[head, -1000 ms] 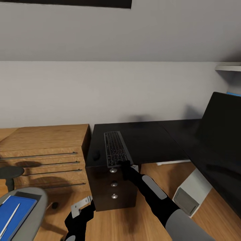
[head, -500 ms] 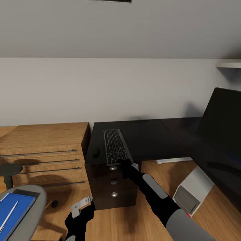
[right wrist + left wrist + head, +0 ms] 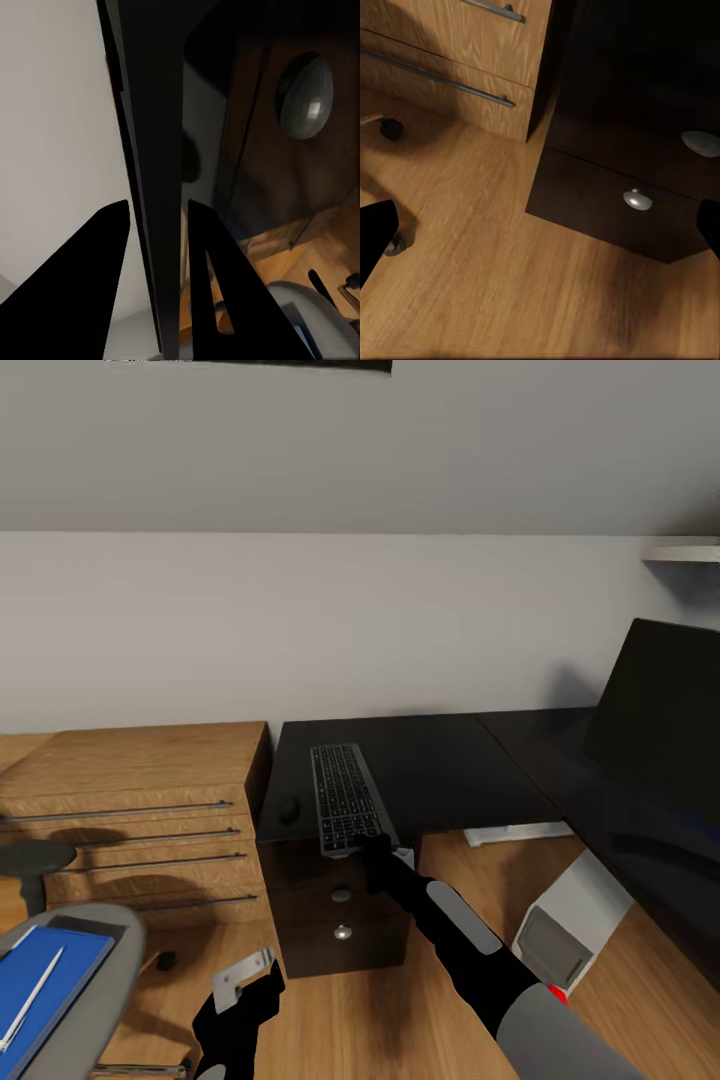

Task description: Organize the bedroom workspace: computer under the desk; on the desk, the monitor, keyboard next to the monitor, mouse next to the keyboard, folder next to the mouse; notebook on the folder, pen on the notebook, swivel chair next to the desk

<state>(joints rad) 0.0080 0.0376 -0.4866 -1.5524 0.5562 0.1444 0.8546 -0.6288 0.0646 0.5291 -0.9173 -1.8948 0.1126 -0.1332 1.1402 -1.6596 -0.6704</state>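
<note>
The grey keyboard [image 3: 345, 808] lies lengthwise on the black desk [image 3: 450, 770], its near end over the front edge. My right gripper [image 3: 372, 847] is shut on that near end. In the right wrist view the keyboard's thin edge [image 3: 154, 187] runs between the fingers [image 3: 82, 292]. The black mouse [image 3: 289, 809] rests left of the keyboard. The monitor [image 3: 660, 710] stands at the right, with the white computer [image 3: 560, 935] below it on the floor. On the swivel chair seat [image 3: 100, 1000] lies a blue cover [image 3: 45, 980], folder or notebook, with a white pen [image 3: 30, 1000] on it. My left gripper [image 3: 240, 985] hangs open near the floor.
A wooden dresser [image 3: 130, 820] with long bar handles stands left of the desk. The desk's drawer unit [image 3: 340, 920] with round knobs [image 3: 637, 199] is straight ahead. A chair castor [image 3: 166, 961] sits on the wooden floor. A white shelf [image 3: 685, 550] is on the right wall.
The camera has moved, shifting the whole view slightly. My right gripper stays shut on the keyboard's near end, and the left arm hangs as before.
</note>
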